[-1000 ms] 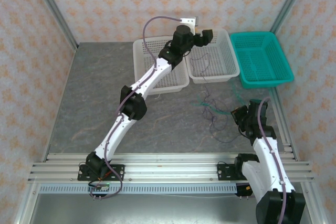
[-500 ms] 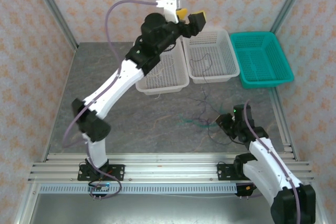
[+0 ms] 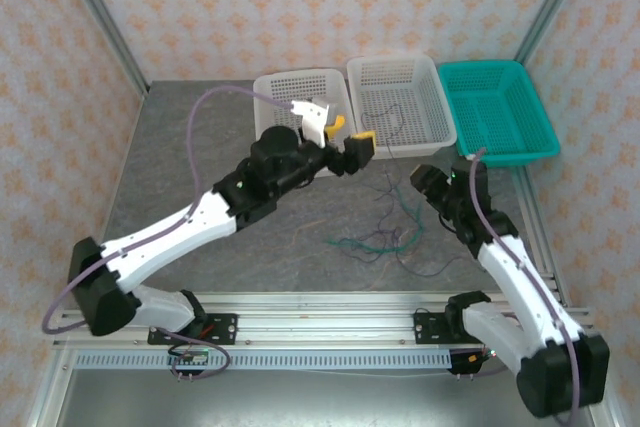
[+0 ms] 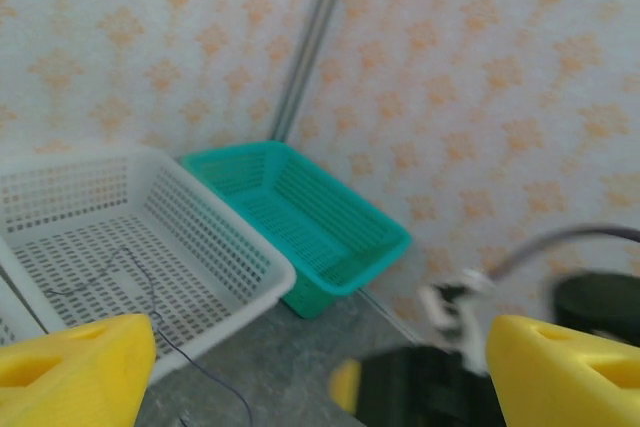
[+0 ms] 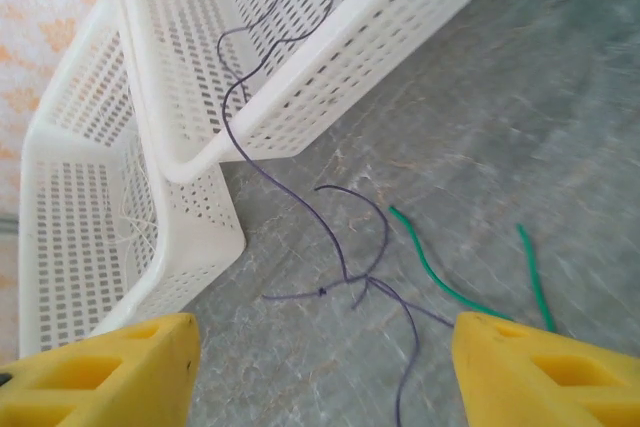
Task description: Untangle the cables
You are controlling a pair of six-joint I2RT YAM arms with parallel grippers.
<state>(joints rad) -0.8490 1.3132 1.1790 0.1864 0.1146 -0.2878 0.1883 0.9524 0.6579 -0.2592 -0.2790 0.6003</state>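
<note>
Left hand: (image 3: 350,132) hangs above the desk (image 3: 190,167), just in front of the two white baskets near the middle of the far edge; yellow fingers (image 4: 75,362) stand wide apart; nothing lies between them.
Right hand: (image 5: 322,347) sits over the right half of the desk, facing the fronts of the white baskets; its jaws are also spread; nothing is gripped.
Cables: (image 3: 385,237) a loose tangle of green and dark purple strands lies on the right half of the desk, between the far baskets and the near edge, apart from both hands.
Purple cable: (image 5: 345,272) runs from inside the middle white basket (image 3: 395,77), over its front rim and down onto the desk; it meets other purple strands at a small knot.
Green cable: (image 5: 440,282) lies flat on the desk just right of that knot; whether it crosses the purple strands cannot be told from the wrist view.
Baskets: left white basket (image 3: 285,92), middle white basket and teal basket (image 3: 500,107) stand side by side along the far edge, the teal one at the far right corner.
</note>
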